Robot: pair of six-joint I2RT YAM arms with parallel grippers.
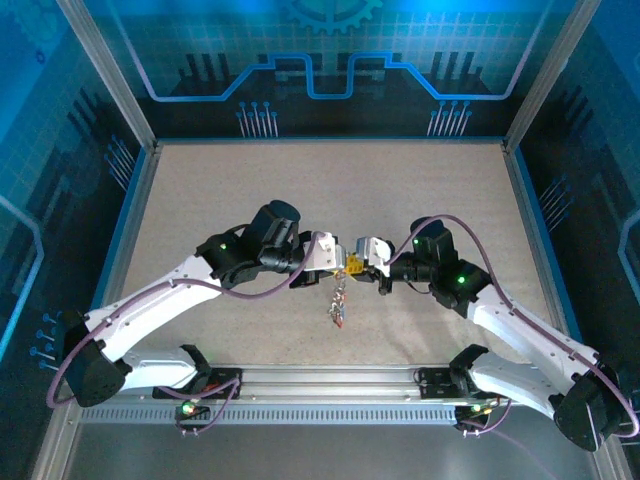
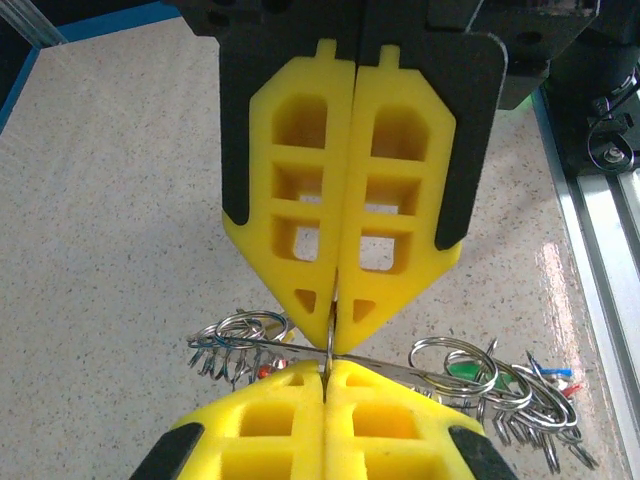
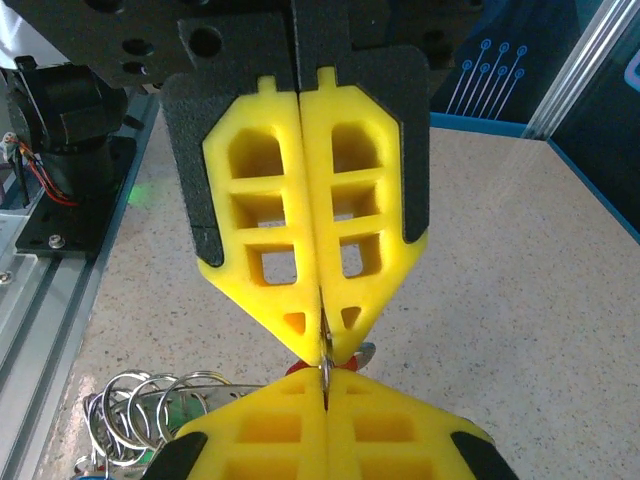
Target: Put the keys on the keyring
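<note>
Meeting tip to tip over the middle of the speckled table (image 1: 200, 200), the left gripper (image 1: 345, 262) and the right gripper (image 1: 361, 265) are both clenched on the keyring (image 2: 329, 340). Its thin dark wire passes straight through the seam where each pair of yellow fingers (image 2: 300, 180) is pressed flat together. Seen from the left wrist, the wire also runs crosswise under the tips, and the keys (image 2: 515, 395) hang from it in two bunches: a smaller one on the left, and a bigger tangle on the right with green, blue and red tags among the metal. From the right wrist, silver loops (image 3: 140, 410) crowd the lower left, just beside the fingers. From above, the keys dangle as one cluster just below the joined grippers, toward the near rail (image 1: 330, 380) — whether the lowest key touches the table, I cannot tell.
</note>
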